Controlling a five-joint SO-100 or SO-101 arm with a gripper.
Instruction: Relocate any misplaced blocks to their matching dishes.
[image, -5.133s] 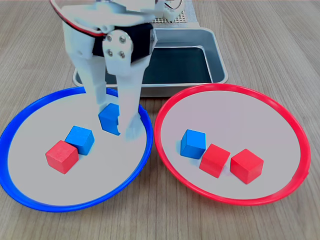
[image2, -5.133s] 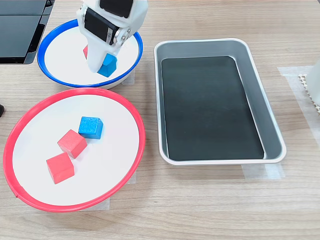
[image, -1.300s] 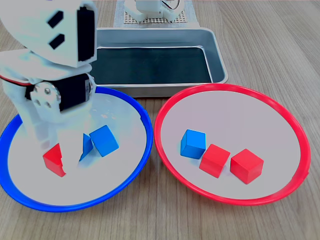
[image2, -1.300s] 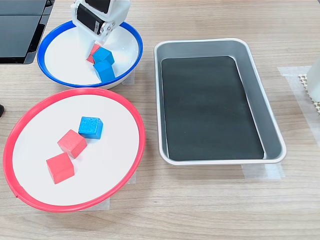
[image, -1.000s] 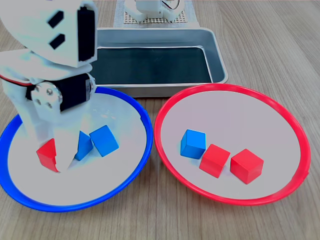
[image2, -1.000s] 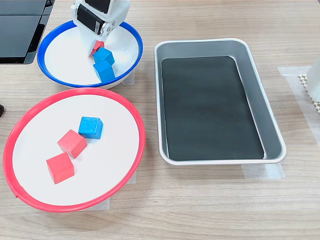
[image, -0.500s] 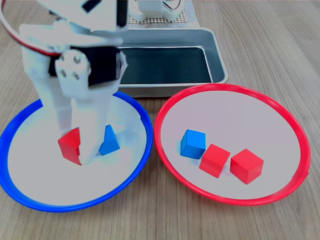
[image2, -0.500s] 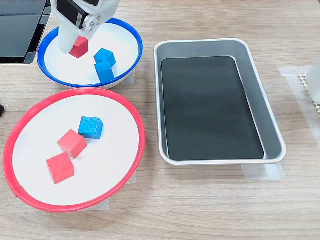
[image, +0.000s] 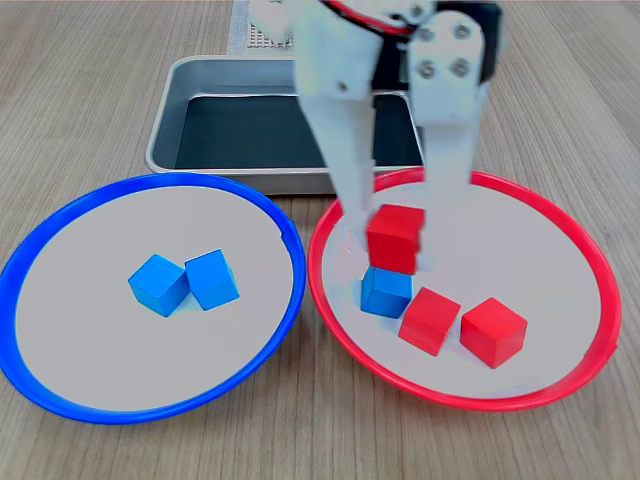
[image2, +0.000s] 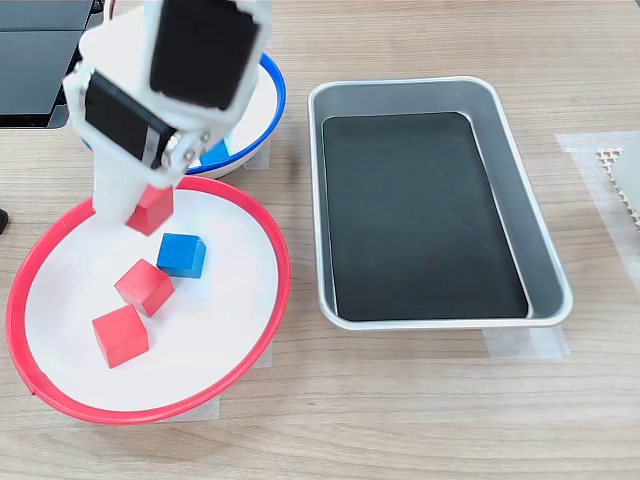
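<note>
Red and glossy, a small cube sat clamped in the white arm's jaws, held above the large round red-rimmed plate of pale grey, toward 10 o'clock of its face in the first exterior view. Directly below it lay a small blue cube, with two more red cubes beside that at 3 o'clock. Two blue cubes touched each other in the blue-rimmed plate. The silver metal tray stood on the wooden worktop.
</note>
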